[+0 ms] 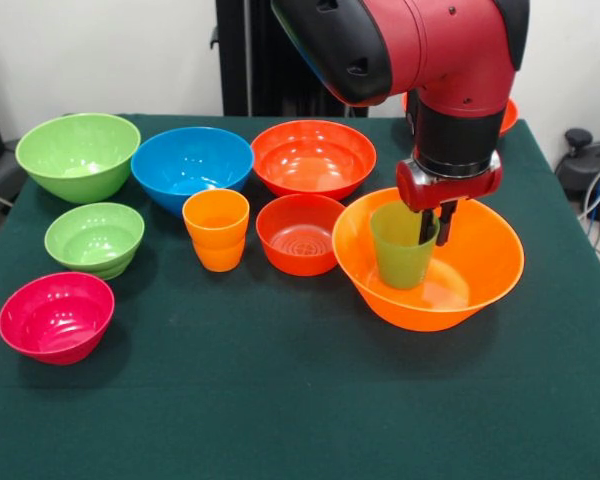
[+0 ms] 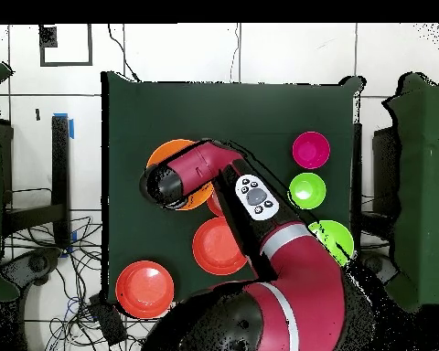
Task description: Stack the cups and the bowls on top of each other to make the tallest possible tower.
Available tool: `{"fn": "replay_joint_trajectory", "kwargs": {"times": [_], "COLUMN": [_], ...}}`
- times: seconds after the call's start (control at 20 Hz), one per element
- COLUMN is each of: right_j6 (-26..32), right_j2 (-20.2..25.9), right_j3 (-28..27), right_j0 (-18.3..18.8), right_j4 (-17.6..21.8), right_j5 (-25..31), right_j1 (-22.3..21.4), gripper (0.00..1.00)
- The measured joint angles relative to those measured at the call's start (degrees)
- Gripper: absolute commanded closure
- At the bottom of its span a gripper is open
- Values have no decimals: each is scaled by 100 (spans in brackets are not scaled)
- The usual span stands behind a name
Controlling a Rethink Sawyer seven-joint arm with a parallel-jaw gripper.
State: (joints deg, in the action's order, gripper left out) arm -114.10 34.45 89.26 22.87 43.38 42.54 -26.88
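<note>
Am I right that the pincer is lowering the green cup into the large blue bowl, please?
Not quite: in the front view the pincer has the green cup inside the large orange bowl, not the blue bowl, which sits empty further along the table.

Behind the arm (image 1: 420,50), a red-orange bowl (image 1: 510,115) showing only a sliver. Overhead, blue bowl, orange cup and green cup hidden under the arm; largest orange bowl (image 2: 168,152) partly covered; gripper unseen there.
</note>
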Motion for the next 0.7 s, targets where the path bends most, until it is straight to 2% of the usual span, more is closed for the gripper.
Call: {"fn": "replay_joint_trajectory", "kwargs": {"times": [0.7], "right_j6": [0], "right_j2": [60], "right_j3": [-1], "right_j0": [0], "right_j4": [1], "right_j5": [0], "right_j1": [27], "gripper": [100]}}
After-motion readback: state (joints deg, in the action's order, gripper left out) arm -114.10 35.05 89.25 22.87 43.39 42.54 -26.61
